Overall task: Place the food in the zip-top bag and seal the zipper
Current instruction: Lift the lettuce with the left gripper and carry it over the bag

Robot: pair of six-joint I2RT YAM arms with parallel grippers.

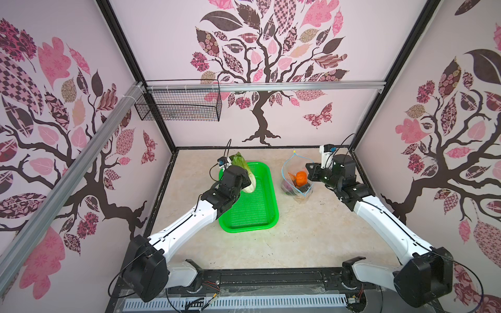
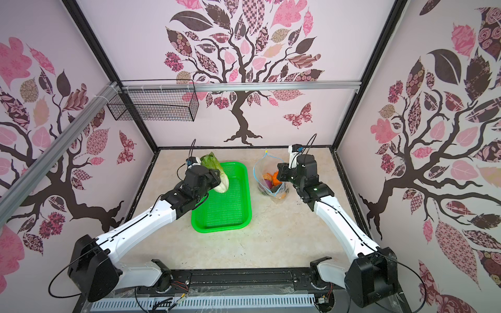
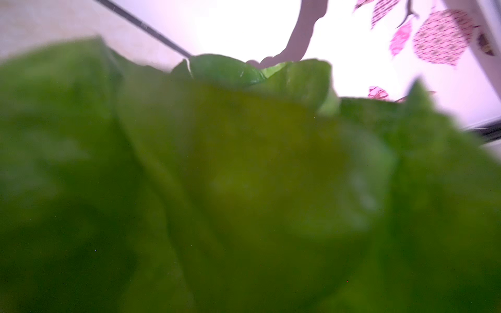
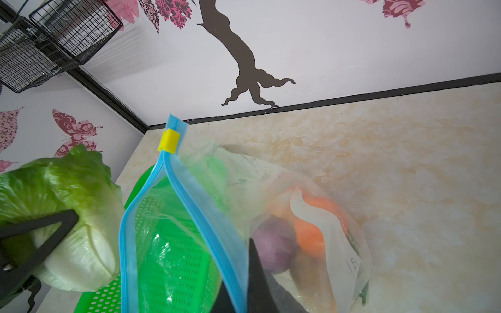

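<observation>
I am partway through the loading step, and the last big piece is in hand. The bright green plastic mesh basket lies under my left claw, and I see nothing else in it.

The clear crinkly zip-top bag stands at my right claw, whose jaws are closed. As far as I can judge from the right wrist view, they pinch the bag's rim and hold the mouth up and open on the side facing the left claw.

The left claw grips the green-white leafy toy cabbage across its pale stalk end. It hangs tilted above the basket's far end, leaves pointing away from me, well apart from the bag. The left wrist view shows mostly blurred leaf.

Inside the bag, below the right claw, sit the small orange pumpkin and the purple onion, with other pieces too hidden to name.

The light blue zipper strip gapes in a loop. Its small yellow slider tab is parked at the end farthest from the right claw.

Next I need to carry the cabbage across to that mouth and lead with the stalk end, I think. The head looks nearly as wide as the opening, so the right claw must hold the rim steady. Sealing waits.
</observation>
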